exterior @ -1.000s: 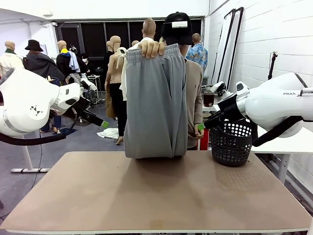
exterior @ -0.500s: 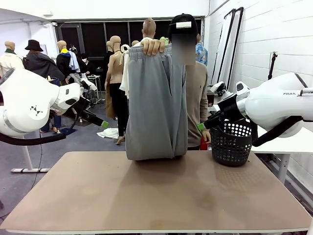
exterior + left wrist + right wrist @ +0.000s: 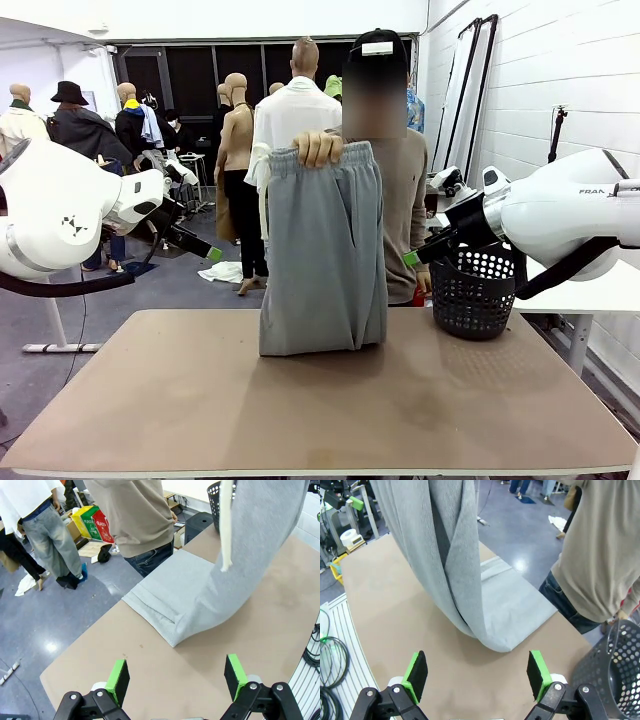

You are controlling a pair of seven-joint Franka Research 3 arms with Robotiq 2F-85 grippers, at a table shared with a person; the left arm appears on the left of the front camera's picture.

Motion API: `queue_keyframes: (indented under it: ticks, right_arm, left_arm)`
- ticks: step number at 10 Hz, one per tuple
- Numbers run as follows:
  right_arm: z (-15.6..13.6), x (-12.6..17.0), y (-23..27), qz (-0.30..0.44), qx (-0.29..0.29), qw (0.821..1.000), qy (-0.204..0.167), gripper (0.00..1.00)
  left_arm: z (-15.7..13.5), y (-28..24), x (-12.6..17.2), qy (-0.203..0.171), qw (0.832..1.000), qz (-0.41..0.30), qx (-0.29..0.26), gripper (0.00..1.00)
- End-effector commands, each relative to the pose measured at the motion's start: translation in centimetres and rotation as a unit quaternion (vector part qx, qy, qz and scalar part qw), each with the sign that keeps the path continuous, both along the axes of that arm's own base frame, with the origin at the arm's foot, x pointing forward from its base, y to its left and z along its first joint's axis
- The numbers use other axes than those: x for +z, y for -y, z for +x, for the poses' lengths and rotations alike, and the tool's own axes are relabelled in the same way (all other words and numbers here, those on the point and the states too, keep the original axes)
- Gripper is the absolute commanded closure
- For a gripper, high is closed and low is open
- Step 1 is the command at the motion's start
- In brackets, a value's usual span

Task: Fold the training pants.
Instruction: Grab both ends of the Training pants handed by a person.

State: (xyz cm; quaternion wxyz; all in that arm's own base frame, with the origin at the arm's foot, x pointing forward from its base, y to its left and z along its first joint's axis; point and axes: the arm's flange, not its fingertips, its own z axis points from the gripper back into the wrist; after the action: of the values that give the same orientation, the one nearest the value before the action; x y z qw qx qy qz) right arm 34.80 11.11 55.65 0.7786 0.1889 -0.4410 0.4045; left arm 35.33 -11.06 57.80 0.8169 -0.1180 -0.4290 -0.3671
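Hanging from a person's hand point(image 3: 318, 148), the training pants point(image 3: 322, 250) are rested by the leg ends on the tabletop point(image 3: 320, 410); folding is judged barely begun. Left fingers point(image 3: 118, 677) and right fingers point(image 3: 416, 677) are spread, empty.

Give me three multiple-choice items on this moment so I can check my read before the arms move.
1. Where does the black basket stand?
A. at the far right corner of the table
B. on the floor
C. mid-table

2. What colour are the training pants?
A. blue
B. light grey
C. black

3. How are the left gripper and right gripper?
A. both shut on the pants
B. left shut, right open
C. both open, holding nothing

Answers:
1 A: it sits by the far edge on the robot's right.
2 B: the cloth hanging from the person's hand is grey.
3 C: each wrist view shows jaws wide apart with nothing between them.
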Motion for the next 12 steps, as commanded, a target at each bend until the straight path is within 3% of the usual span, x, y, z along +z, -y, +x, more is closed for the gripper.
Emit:
queue_keyframes:
  ticks: [1,9,12]
  right_arm:
    - [0.0,-0.02,0.01,-0.001,0.0,1.0,0.0,0.0]
    - [0.0,0.0,0.0,0.0,0.0,1.0,0.0,0.0]
    - [0.89,-0.06,0.36,0.025,0.062,0.997,0.025,0.0]
  left_arm:
    - [0.02,-0.17,-0.03,0.001,1.0,0.003,-0.005,0.0]
    - [0.0,0.0,0.0,0.0,1.0,0.0,0.0,0.0]
    - [0.65,-0.14,-0.56,0.015,1.0,-0.015,-0.02,0.0]
